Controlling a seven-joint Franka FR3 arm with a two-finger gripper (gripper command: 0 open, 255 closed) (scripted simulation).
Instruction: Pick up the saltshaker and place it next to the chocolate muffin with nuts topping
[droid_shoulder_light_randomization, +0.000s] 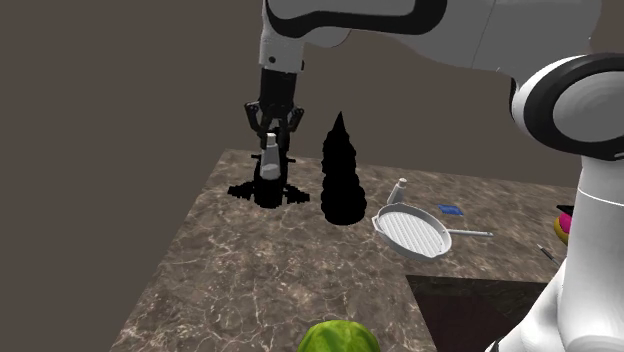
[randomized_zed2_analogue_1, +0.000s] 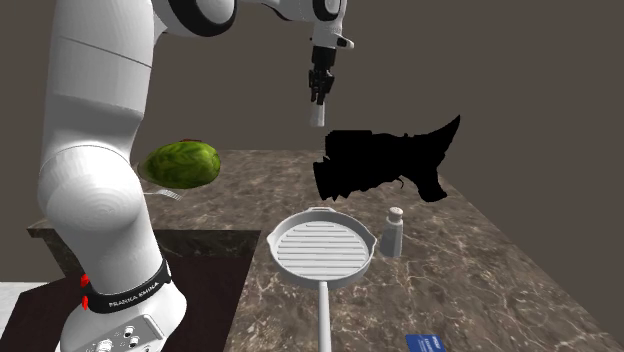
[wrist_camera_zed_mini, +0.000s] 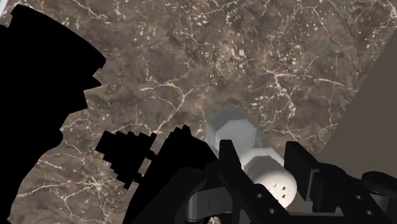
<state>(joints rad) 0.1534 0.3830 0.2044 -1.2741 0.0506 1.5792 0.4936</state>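
My black gripper hangs in the air over the far left part of the dark marble counter, shut on a grey-white saltshaker. The shaker points down from the fingers, well above the surface. In the wrist view it is clasped between the two fingers. Right below it on the counter lies a low, pure black shape. A taller black cone-like shape stands beside that one. I cannot tell a muffin among these black shapes.
A white ridged grill pan lies right of the black shapes, with a second small shaker behind it. A blue card lies further right. A green round fruit sits at the near edge, beside the counter's cut-out.
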